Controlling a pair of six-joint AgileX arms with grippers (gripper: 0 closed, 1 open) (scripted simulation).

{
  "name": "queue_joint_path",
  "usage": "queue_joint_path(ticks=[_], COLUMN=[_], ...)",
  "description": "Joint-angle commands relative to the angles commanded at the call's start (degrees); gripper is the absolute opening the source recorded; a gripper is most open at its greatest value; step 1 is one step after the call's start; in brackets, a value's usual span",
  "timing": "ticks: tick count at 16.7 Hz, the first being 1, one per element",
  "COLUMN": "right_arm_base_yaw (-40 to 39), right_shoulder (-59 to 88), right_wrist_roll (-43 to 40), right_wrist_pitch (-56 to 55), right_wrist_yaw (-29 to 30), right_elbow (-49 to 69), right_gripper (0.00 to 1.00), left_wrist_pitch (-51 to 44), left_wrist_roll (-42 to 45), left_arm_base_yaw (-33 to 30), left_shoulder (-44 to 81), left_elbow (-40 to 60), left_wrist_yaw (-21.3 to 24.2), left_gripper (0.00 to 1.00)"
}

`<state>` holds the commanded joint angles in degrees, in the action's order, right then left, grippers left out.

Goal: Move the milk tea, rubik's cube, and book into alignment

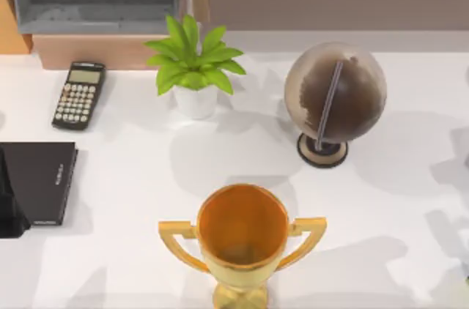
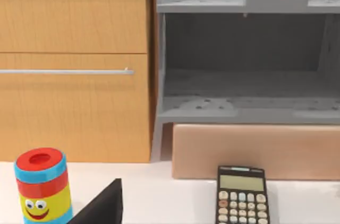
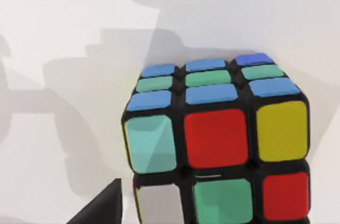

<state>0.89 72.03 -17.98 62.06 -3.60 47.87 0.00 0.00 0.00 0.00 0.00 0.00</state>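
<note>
White table (image 1: 132,177) | rubik's cube (image 3: 218,139) close below right end effector | grip state unclear

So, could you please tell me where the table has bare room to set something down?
Widest bare patch: right of the globe and trophy. Another lies between the notebook, plant and trophy. It is crowded at the back left, around the calculator and plant.

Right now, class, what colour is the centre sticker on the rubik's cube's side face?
Green, best seen in the right wrist view on the rubik's cube.
</note>
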Motion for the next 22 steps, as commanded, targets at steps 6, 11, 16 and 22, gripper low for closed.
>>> queue_joint_path(ticks=[6,11,16,22], right_arm_base_yaw=[-5.9,-5.7,-6.0,-6.1], right_shoulder=[-1.8,-1.5,0.3,2.5], right_wrist_roll=[-1.4,-1.3,-1.3,-1.1], right_wrist_pitch=[6.1,5.8,-1.4,-9.5], right_wrist_yaw=[3.6,3.6,3.6,3.6], right_elbow=[0.5,0.2,-4.9,-10.8], right_gripper=[1.0,1.0,1.0,1.0], left_wrist_pitch=[0.0,0.0,0.0,0.0], left_wrist_roll=[0.0,0.0,0.0,0.0], left_arm_base_yaw=[0.0,0.0,0.0,0.0], left_shoulder=[0.0,0.0,0.0,0.0], left_elbow=[0.0,0.0,0.0,0.0], left_wrist_yaw=[0.0,0.0,0.0,0.0], left_gripper=[1.0,1.0,1.0,1.0])
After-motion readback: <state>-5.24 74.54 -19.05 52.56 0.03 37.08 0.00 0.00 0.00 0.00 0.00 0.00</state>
